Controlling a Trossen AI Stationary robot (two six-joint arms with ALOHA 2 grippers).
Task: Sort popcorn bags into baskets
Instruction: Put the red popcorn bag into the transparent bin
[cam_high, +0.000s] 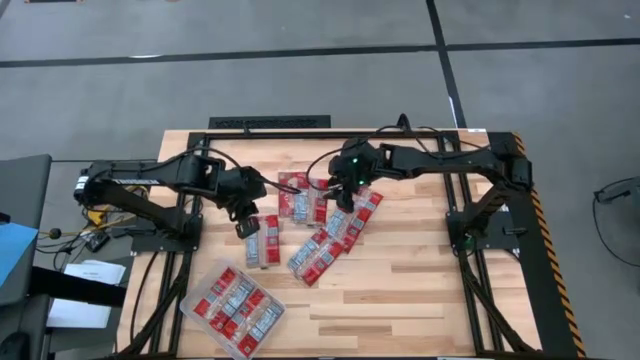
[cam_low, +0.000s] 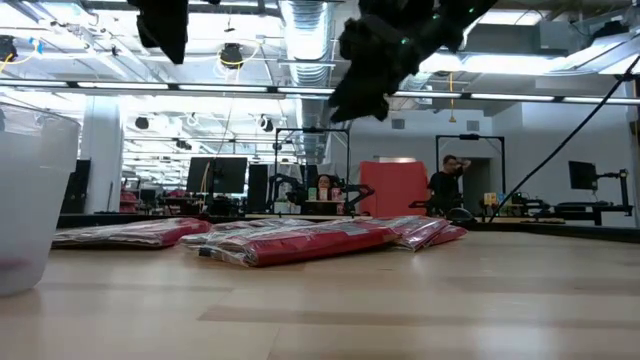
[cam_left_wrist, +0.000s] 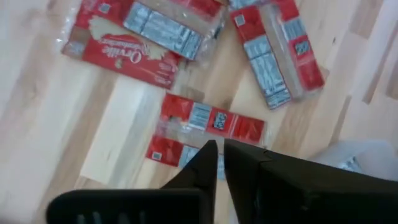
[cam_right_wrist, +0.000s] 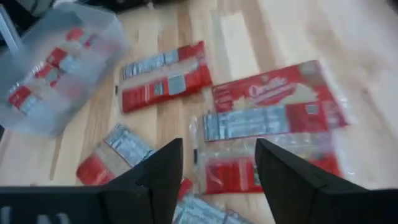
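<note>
Several red popcorn bags with silver middle panels lie flat on the wooden table: one under my left gripper, and others (cam_high: 300, 195) (cam_high: 335, 238) spread toward the middle. More bags lie in the clear tray (cam_high: 237, 310) near the front left. My left gripper (cam_high: 245, 225) hovers shut and empty above a bag (cam_left_wrist: 211, 121). My right gripper (cam_high: 335, 190) hovers open and empty above the middle bags (cam_right_wrist: 273, 109). In the low view both grippers, left (cam_low: 165, 25) and right (cam_low: 385, 60), hang well above the bags (cam_low: 300, 240).
The tray also shows in the right wrist view (cam_right_wrist: 56, 68) and at the low view's left edge (cam_low: 30, 200). Bare wood lies on the table's right half (cam_high: 420, 290). Black frame rails (cam_high: 480, 290) run along the table's sides. People show far off in the room behind.
</note>
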